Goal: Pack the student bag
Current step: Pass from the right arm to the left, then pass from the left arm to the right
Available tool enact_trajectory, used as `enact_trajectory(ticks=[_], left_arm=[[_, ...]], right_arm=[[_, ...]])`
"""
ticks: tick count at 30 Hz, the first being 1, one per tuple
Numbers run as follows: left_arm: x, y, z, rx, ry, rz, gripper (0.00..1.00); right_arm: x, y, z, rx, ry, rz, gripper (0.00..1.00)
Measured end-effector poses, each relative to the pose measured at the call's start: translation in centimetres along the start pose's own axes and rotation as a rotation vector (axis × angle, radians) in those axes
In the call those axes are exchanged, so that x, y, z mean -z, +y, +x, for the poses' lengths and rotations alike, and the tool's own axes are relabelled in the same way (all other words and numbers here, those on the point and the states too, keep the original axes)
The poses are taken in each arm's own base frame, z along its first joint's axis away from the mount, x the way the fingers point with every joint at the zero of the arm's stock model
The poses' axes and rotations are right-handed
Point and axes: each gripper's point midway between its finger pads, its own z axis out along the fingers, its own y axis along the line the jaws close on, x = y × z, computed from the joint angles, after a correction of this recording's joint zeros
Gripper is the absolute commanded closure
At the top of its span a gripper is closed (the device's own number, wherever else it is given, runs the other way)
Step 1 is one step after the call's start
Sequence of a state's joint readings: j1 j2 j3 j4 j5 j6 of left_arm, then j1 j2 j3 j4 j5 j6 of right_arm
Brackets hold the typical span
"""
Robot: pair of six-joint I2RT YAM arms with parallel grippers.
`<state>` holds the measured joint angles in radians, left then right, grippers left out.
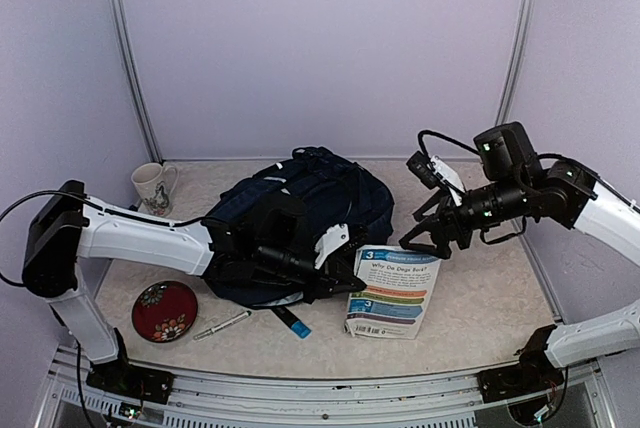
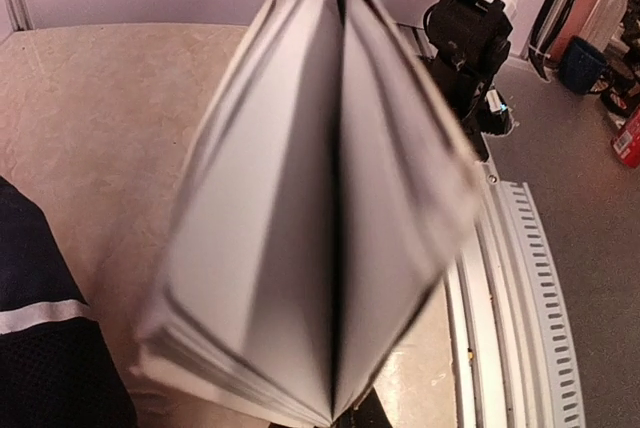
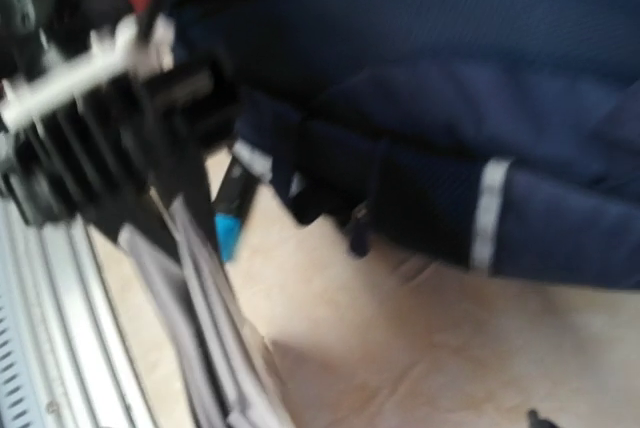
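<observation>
- The student bag (image 1: 300, 203), a navy backpack with white stripe trim, lies on the middle of the beige surface (image 1: 480, 288), towards the back wall.
- The left arm reaches in from the left across the front of the bag. Its left gripper (image 1: 338, 273) sits at the bag's near right corner, clenched on the left edge of a children's book (image 1: 393, 291).
- In the left wrist view the book's pale pages (image 2: 320, 198) fan out right in front of the camera, with the pinched edge at the bottom of the picture.
- In the top view the book's cover faces up, titled "Why Do Dogs Bark?". It sits just right of the bag.
- The right gripper (image 1: 427, 246) hangs over the book's far edge, fingers spread apart and holding nothing.
- The right wrist view is blurred. It shows the bag's side with a white stripe (image 3: 490, 213) and the grey book pages below.
- A floral mug (image 1: 152, 188) stands at the back left.
- A red patterned dish (image 1: 164, 310) lies front left, with a pale pen (image 1: 222, 325) just right of it.
</observation>
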<state>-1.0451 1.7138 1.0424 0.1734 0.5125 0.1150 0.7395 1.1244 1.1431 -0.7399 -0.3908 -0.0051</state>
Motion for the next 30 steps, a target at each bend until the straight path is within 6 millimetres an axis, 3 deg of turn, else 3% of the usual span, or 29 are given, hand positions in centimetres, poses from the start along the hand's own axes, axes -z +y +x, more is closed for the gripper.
enact_trajectory(ticks=[4,7,12,15,16,19,22,23,24,26,27,29,30], left_arm=[[-0.3,0.0,0.2,-0.072,0.015,-0.037,1.00],[-0.4,0.2,0.1,-0.097,0.017,-0.055,1.00],[-0.4,0.5,0.2,-0.119,0.023,-0.075,1.00],[-0.4,0.5,0.2,-0.128,0.024,-0.078,1.00],[-0.4,0.5,0.2,-0.129,0.025,-0.079,1.00],[-0.4,0.5,0.1,-0.131,0.027,-0.078,1.00],[-0.4,0.5,0.0,-0.133,0.031,-0.080,1.00],[-0.4,0.6,0.1,-0.133,0.034,-0.085,1.00],[-0.4,0.7,0.0,-0.132,0.036,-0.091,0.96],[-0.3,1.0,0.1,-0.128,0.046,-0.106,0.42],[-0.2,1.0,0.1,-0.131,0.049,-0.111,0.26],[0.2,1.0,-0.2,-0.135,0.055,-0.133,0.14],[0.7,0.9,-0.6,-0.143,0.055,-0.150,0.13]], right_arm=[[1.0,0.2,-0.8,0.054,-0.047,0.016,0.13],[0.4,0.3,-0.8,0.079,-0.032,-0.008,0.00],[-1.4,1.0,0.0,0.097,0.017,-0.097,0.00],[-2.6,0.9,1.1,0.093,0.066,-0.123,0.07],[-2.8,0.9,1.6,0.090,0.080,-0.127,0.13],[-3.6,0.8,3.3,0.084,0.130,-0.140,0.48],[-3.8,0.8,3.8,0.075,0.145,-0.149,0.98],[-3.8,0.8,3.8,0.066,0.147,-0.149,1.00],[-3.8,0.8,3.8,0.061,0.147,-0.147,1.00],[-3.8,0.8,3.9,0.050,0.152,-0.138,1.00],[-3.8,0.7,3.8,0.043,0.151,-0.129,1.00],[-3.5,0.1,3.9,0.030,0.154,-0.081,1.00],[-3.1,-0.3,3.8,0.024,0.148,-0.049,1.00]])
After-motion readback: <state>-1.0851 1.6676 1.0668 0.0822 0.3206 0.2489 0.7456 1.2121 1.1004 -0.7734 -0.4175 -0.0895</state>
